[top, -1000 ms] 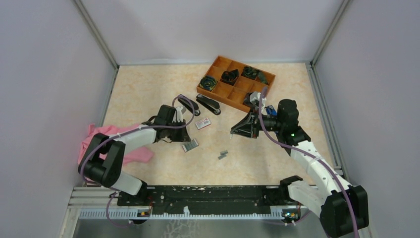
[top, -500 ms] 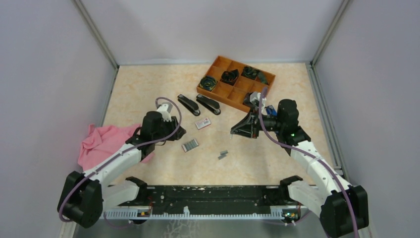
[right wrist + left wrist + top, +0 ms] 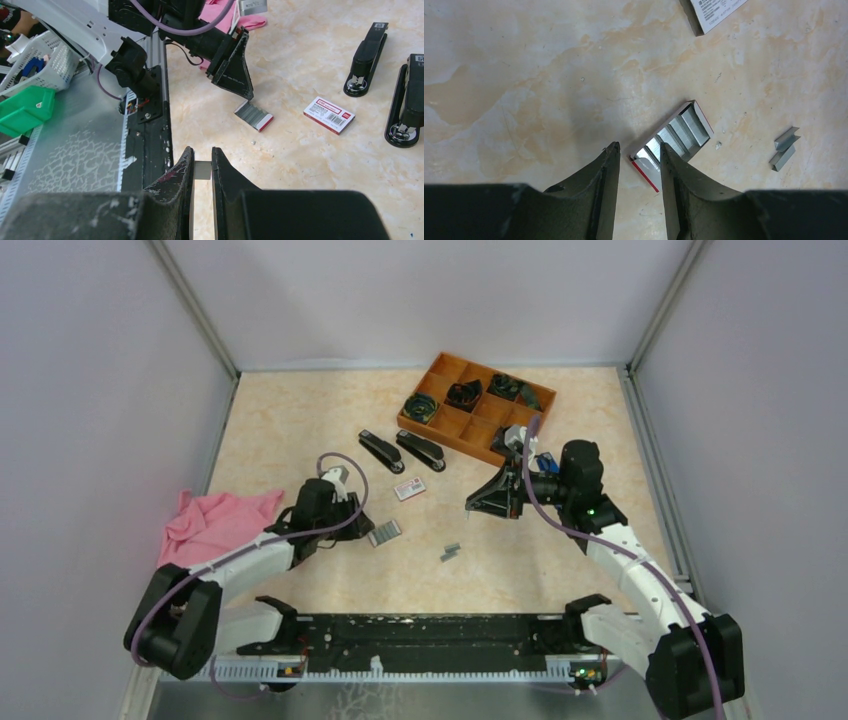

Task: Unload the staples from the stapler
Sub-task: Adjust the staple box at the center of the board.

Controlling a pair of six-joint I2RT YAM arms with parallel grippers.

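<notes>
Closest to the bases: a couple of loose staples point(image 3: 450, 553) lying flat on the table point(image 3: 300, 420), and just left of them a block of staples point(image 3: 384, 532) sitting in a little red-edged card tray point(image 3: 644, 176). Reckon dead light, stiff but brittle, prone to snapping apart if bent or pinched near one end. Slick metal too, and lying very low, so probably best pinched across the long sides around the middle, fingertips right down at the tabletop. Left gripper point(image 3: 638, 150) low over the near corner of that card tray, fingers point(image 3: 604, 175) parted, nothing between them, not gripping a thing. A bit further out, right gripper point(image 3: 202, 151) up off the table and clamped on a thin pale strip point(image 3: 202, 170). Most likely more staples, but mostly buried between the fingers, so hard to call. Beyond that, a small white-and-red box point(image 3: 408, 489), chopped off at the frame edge from the left wrist. Then a black stapler point(image 3: 381, 451) and a second stapler point(image 3: 421, 450) side by side, both closed, so no way to tell loaded from empty. Farthest back, an orange divided tray point(image 3: 480, 428) with dark bits in some compartments, too small to make out.
</notes>
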